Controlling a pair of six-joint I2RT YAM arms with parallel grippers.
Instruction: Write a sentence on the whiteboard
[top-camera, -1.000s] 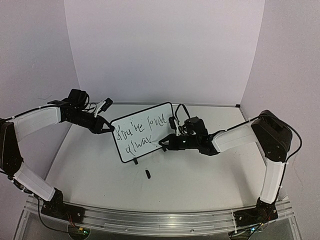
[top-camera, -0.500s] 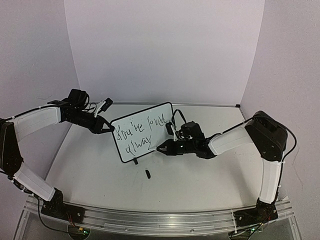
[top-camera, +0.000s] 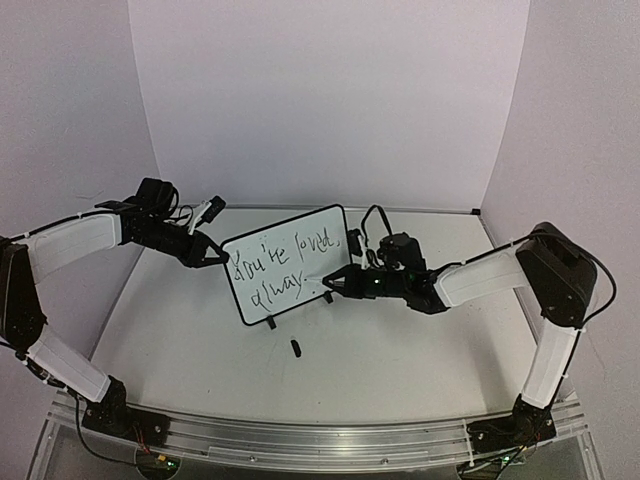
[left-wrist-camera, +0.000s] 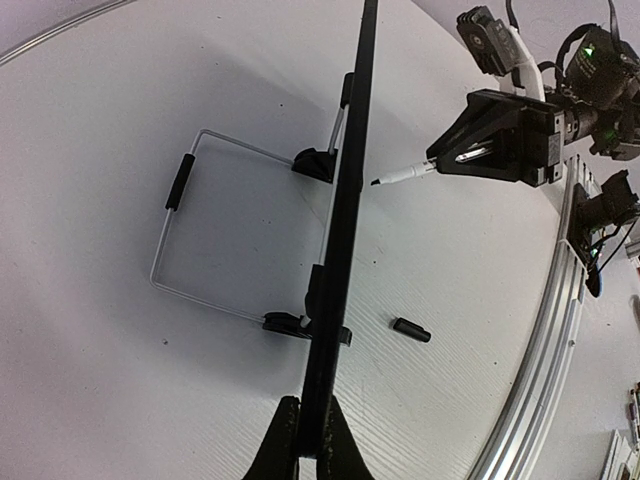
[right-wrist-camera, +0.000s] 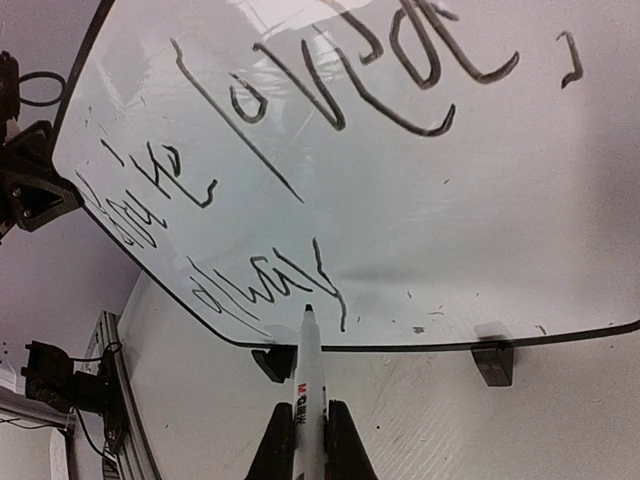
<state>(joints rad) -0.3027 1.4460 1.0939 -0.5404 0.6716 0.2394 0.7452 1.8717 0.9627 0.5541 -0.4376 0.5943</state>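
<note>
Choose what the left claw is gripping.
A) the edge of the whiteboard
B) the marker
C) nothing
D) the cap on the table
A: the left claw is shut on the edge of the whiteboard; the marker is in the right claw.

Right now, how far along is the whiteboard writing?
Done: two lines of writing are on the whiteboard, the left gripper shut on its edge. In hand: the right gripper holds the marker, tip just off the board by the lower line's end. Left: maybe a closing stroke; the last letters are too scrawled to judge. The cap lies loose on the table.
</note>
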